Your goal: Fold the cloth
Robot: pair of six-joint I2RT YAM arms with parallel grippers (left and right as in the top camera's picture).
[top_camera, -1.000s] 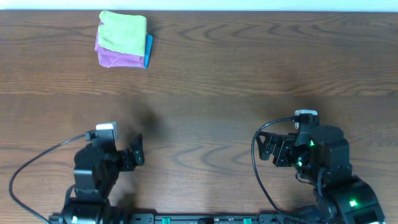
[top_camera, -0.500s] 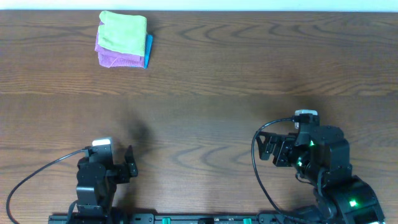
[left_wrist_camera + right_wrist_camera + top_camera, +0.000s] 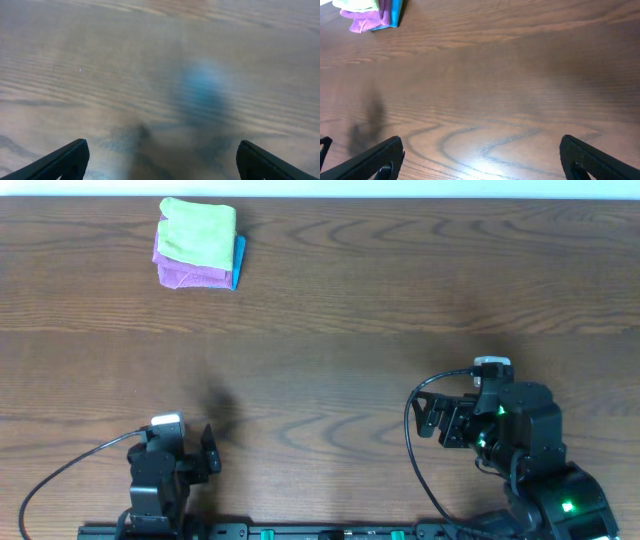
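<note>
The light yellow-green cloth (image 3: pixel 198 230) lies folded at the far left of the table, on top of a purple cloth (image 3: pixel 180 273) and a blue cloth (image 3: pixel 238 262). A corner of it shows at the top left of the right wrist view (image 3: pixel 356 5). My left gripper (image 3: pixel 207 452) is open and empty near the front left edge, far from the cloth; in its wrist view (image 3: pixel 161 160) only bare blurred wood lies between the fingers. My right gripper (image 3: pixel 432 418) is open and empty at the front right, over bare wood in its wrist view (image 3: pixel 481 160).
The wooden table (image 3: pixel 400 310) runs to a pale wall strip along its far edge. The purple cloth (image 3: pixel 366 20) and the blue cloth (image 3: pixel 395 12) show in the right wrist view. A black cable (image 3: pixel 60 470) trails from the left arm.
The left arm has drawn back toward the front edge of the table and its gripper now sits lower in the overhead view. The right arm and the cloth stack have not moved.
</note>
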